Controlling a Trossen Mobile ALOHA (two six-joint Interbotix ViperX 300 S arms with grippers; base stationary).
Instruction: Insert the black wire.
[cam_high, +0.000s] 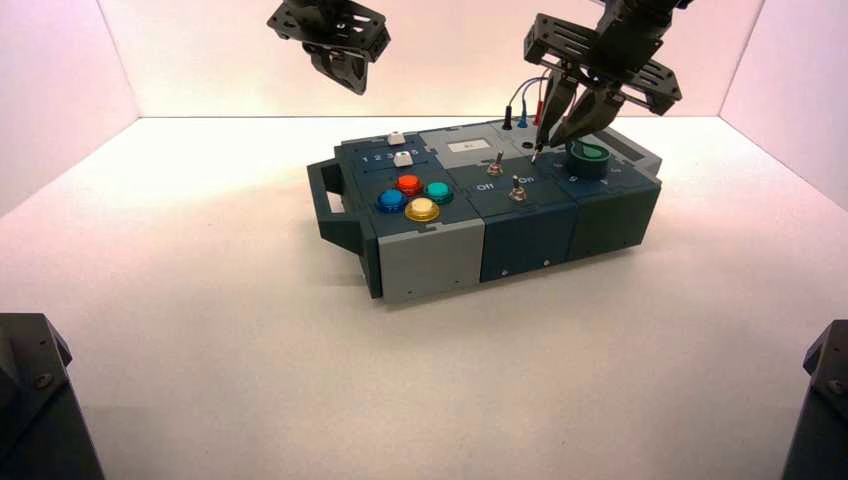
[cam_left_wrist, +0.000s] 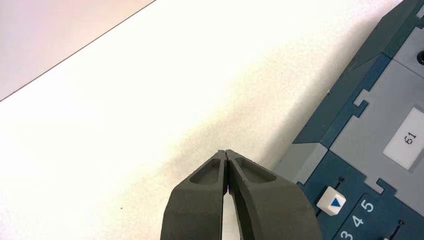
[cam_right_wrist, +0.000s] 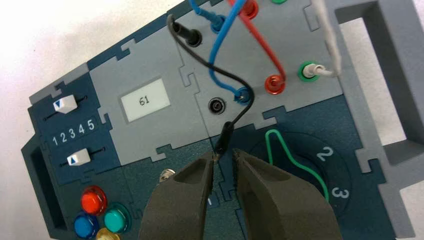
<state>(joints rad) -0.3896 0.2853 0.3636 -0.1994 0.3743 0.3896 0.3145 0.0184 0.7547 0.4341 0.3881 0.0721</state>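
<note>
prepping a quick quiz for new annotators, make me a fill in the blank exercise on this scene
The printed label on the box reads ____.
The black wire's loose plug hangs near the ____ gripper.
The empty socket is ringed in ____.
The curved line on the knob is ____.

Missing words: 61; right; black; green

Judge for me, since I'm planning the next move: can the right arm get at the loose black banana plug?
Probably yes: the plug hangs right by the right pincer's tips, and nothing visible stands between them.
</note>
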